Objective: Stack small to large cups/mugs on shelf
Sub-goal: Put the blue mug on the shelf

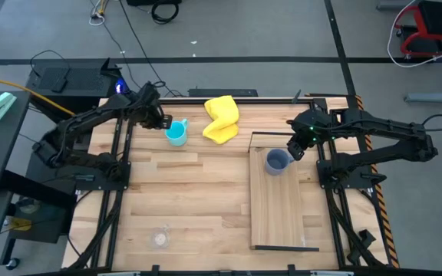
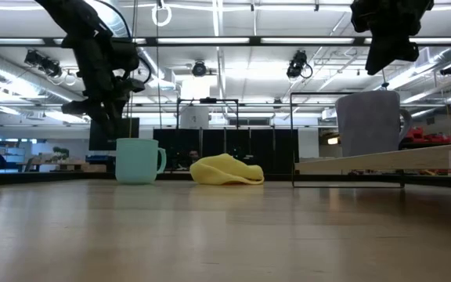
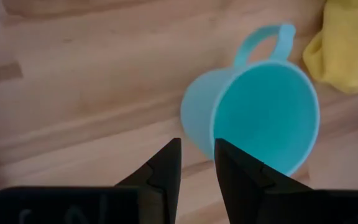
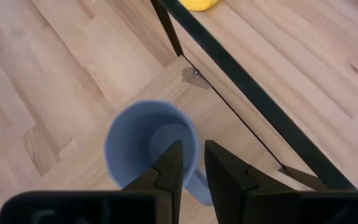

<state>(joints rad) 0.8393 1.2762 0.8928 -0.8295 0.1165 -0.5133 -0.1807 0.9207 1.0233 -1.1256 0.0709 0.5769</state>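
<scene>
A bright cyan mug stands upright on the tabletop at the far left, its handle toward the yellow cloth. My left gripper hovers open just above and to the left of it, its fingers pointing down near the rim. The grey-blue mug stands upright on the far end of the shelf. My right gripper hangs open above that mug's rim, clear of it. A clear cup stands near the table's front left.
A crumpled yellow cloth lies at the far edge between the cyan mug and the shelf. The shelf's thin black end frame stands up just beyond the grey-blue mug. Bare wood stretches across the table's middle.
</scene>
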